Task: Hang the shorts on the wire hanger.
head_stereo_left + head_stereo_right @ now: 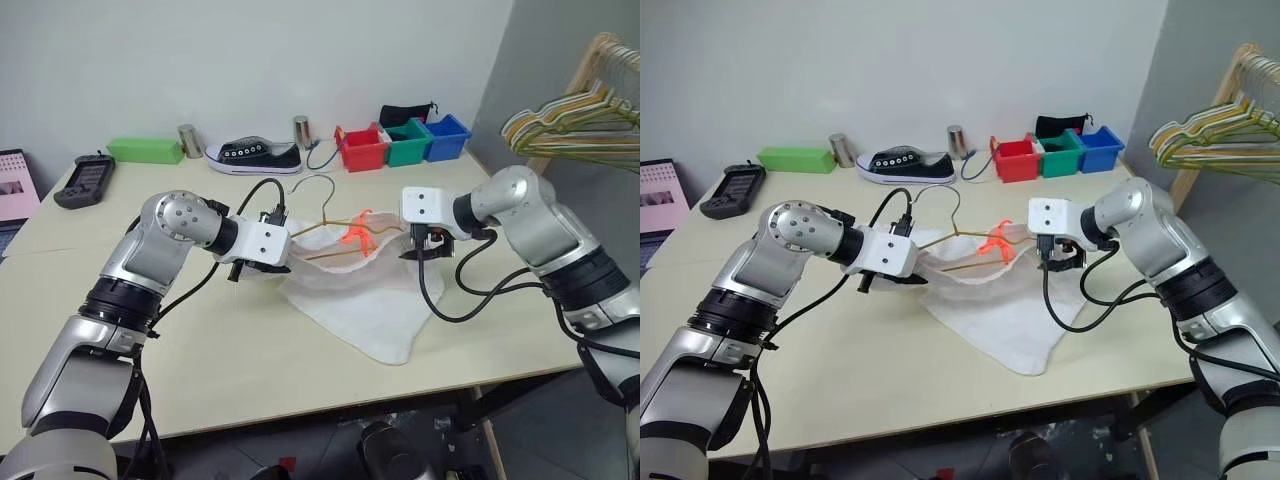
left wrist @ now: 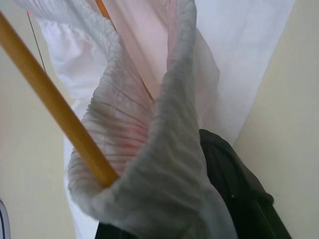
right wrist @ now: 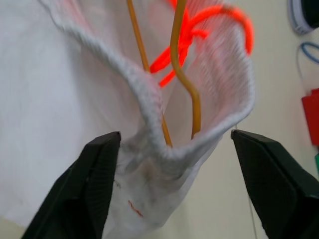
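With the left gripper point(image 1: 262, 268) clamped on the waistband of the shorts point(image 1: 355, 300) at mid-table and the wire hanger point(image 1: 330, 228) threaded inside, the right gripper point(image 3: 172, 186), fingers spread wide around the other waistband end, should close gently on it again.

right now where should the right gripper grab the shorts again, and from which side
Grip the gathered waistband corner of the shorts, where it folds around the wire hanger. The right gripper stands open with that bunched fold between its fingers, so closing from this same end, the shorts' right side, probably works best. The bunch is thick enough to pinch; the cloth below lies flat on the table.
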